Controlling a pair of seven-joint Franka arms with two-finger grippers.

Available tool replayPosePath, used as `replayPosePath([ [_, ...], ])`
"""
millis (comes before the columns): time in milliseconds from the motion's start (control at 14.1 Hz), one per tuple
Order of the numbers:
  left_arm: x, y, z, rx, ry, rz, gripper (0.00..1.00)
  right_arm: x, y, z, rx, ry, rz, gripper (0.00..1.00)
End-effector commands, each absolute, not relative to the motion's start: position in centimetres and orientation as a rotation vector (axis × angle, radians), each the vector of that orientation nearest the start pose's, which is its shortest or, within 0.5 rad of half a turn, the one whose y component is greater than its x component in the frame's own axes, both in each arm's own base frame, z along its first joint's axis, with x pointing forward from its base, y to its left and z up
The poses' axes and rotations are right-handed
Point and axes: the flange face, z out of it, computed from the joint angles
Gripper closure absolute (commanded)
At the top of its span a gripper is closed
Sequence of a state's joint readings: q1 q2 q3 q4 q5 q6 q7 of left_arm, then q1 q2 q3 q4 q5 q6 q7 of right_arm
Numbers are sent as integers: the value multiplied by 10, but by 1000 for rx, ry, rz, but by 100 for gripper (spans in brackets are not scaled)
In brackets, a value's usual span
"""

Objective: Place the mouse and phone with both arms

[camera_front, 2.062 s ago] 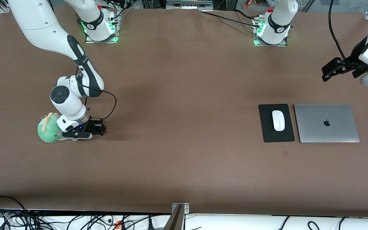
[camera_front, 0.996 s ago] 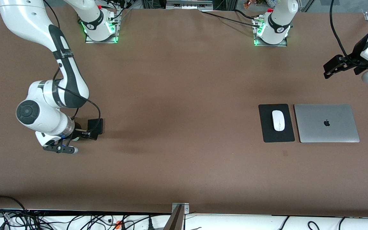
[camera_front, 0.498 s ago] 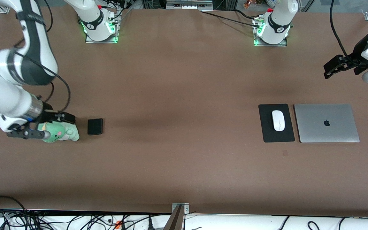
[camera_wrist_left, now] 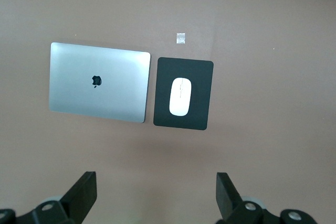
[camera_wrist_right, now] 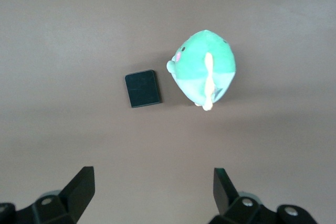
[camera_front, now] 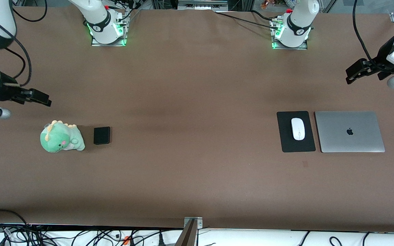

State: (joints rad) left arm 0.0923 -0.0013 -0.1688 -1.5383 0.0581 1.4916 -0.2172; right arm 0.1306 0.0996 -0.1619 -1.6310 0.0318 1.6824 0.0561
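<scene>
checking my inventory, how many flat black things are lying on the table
2: the phone beside the green plush dinosaur toward the right arm's end; the black mat under the mouse, beside the laptop.

Brown surface (camera_front: 197,102), wide and flat. Toward the right arm's end, a green plush dinosaur (camera_front: 61,140) lies just beside the phone (camera_front: 101,135), the two barely apart. Toward the left arm's end, a black mat (camera_front: 287,141) lies just beside a closed silver laptop (camera_front: 349,132). Both arm bases are bolted along the edge farthest from the front camera.

both arms raised, left claw (camera_front: 353,76) and right claw (camera_front: 36,97) open.
</scene>
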Motion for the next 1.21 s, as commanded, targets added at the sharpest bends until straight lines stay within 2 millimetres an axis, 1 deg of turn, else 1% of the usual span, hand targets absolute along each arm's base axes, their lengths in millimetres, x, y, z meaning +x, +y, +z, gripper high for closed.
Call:
replayPosePath([
  [0, 539, -33, 638, -3098, -203, 48, 0, 566, -20, 563, -3154, 143, 101, 0],
  [71, 539, -33, 638, -3097, -203, 50, 0, 560, -22, 573, -3153, 153, 87, 0],
  [213, 539, -33, 638, -3097, -203, 51, 0, 561, -25, 580, -3153, 153, 65, 0],
  [427, 539, -33, 638, -3098, -203, 46, 0, 579, -24, 583, -3156, 144, 31, 0],
  [569, 540, -33, 639, -3098, -203, 43, 0, 588, -24, 582, -3156, 153, 18, 0],
  [640, 540, -33, 639, -3098, -203, 43, 0, 592, -24, 577, -3160, 155, 25, 0],
  [782, 540, -34, 639, -3100, -203, 44, 0, 598, -22, 578, -3159, 155, 13, 0],
  [1138, 539, -34, 639, -3099, -203, 46, 0, 598, -20, 577, -3160, 153, 15, 0],
])
